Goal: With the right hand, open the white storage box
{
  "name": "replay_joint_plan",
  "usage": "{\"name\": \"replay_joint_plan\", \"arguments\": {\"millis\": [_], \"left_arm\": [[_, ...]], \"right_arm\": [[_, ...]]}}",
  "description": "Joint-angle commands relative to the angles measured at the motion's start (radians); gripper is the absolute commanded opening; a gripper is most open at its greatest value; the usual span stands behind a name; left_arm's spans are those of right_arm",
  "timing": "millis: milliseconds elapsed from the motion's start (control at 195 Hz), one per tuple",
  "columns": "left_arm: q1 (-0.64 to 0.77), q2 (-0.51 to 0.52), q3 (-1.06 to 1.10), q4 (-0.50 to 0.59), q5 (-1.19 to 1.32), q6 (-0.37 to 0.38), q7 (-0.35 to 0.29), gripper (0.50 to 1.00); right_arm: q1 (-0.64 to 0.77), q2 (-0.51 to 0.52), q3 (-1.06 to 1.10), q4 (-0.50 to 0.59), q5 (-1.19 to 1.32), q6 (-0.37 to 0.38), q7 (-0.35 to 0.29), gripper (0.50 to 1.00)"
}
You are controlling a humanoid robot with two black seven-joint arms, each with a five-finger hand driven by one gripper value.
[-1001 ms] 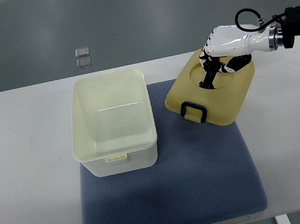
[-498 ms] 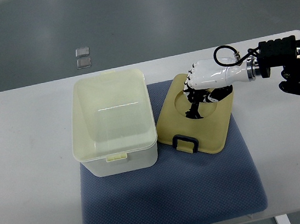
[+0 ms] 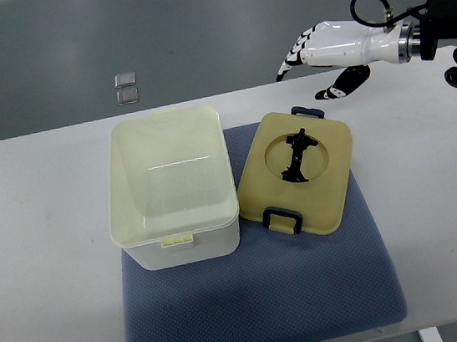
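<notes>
The white storage box (image 3: 172, 187) stands open on the left half of a blue mat (image 3: 262, 301), its inside bare. Its tan lid (image 3: 298, 172) lies flat on the mat just to the right of the box, with a black handle in a round recess and black clips at its near and far edges. My right hand (image 3: 315, 62) hangs in the air above the table's far edge, up and to the right of the lid. Its fingers are spread and hold nothing. The left arm does not show.
The white table (image 3: 44, 246) carries the mat. Two small clear packets (image 3: 126, 87) lie on the grey floor beyond the table. The right arm's black wrist and cable come in from the upper right edge.
The right hand let go of the lid, which now lies flat on the mat. The hand rose and drew back to the upper right, fingers spread.
</notes>
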Motion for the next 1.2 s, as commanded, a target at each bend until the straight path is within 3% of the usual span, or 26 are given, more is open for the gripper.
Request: {"name": "replay_joint_plan", "arguments": {"millis": [0, 123, 205, 277, 323, 380, 436, 590, 796, 1196], "left_arm": [[0.000, 0.000, 0.000, -0.001, 0.000, 0.000, 0.000, 1.000], [0.000, 0.000, 0.000, 0.000, 0.000, 0.000, 0.000, 1.000], [0.000, 0.000, 0.000, 0.000, 0.000, 0.000, 0.000, 1.000], [0.000, 0.000, 0.000, 0.000, 0.000, 0.000, 0.000, 1.000], [0.000, 0.000, 0.000, 0.000, 0.000, 0.000, 0.000, 1.000], [0.000, 0.000, 0.000, 0.000, 0.000, 0.000, 0.000, 1.000], [0.001, 0.000, 0.000, 0.000, 0.000, 0.000, 0.000, 1.000], [0.000, 0.000, 0.000, 0.000, 0.000, 0.000, 0.000, 1.000], [0.000, 0.000, 0.000, 0.000, 0.000, 0.000, 0.000, 1.000], [0.000, 0.000, 0.000, -0.001, 0.000, 0.000, 0.000, 1.000]], "right_arm": [[-0.063, 0.000, 0.244, -0.006, 0.077, 0.202, 0.000, 0.746], [-0.208, 0.038, 0.640, -0.009, 0.164, 0.386, 0.000, 0.746], [-0.301, 0.098, 0.841, -0.015, 0.219, 0.417, 0.000, 0.748], [-0.367, 0.168, 0.987, -0.041, 0.279, 0.419, -0.144, 0.762], [-0.393, 0.196, 1.043, -0.070, 0.333, 0.412, -0.227, 0.829], [-0.413, 0.213, 1.071, -0.113, 0.413, 0.412, -0.287, 0.864], [-0.429, 0.219, 1.071, -0.162, 0.509, 0.412, -0.321, 0.928], [-0.481, 0.225, 1.070, -0.279, 0.729, 0.412, -0.385, 0.930], [-0.561, 0.267, 1.080, -0.309, 0.798, 0.423, -0.422, 0.930], [-0.576, 0.296, 1.080, -0.306, 0.812, 0.423, -0.414, 0.930]]}}
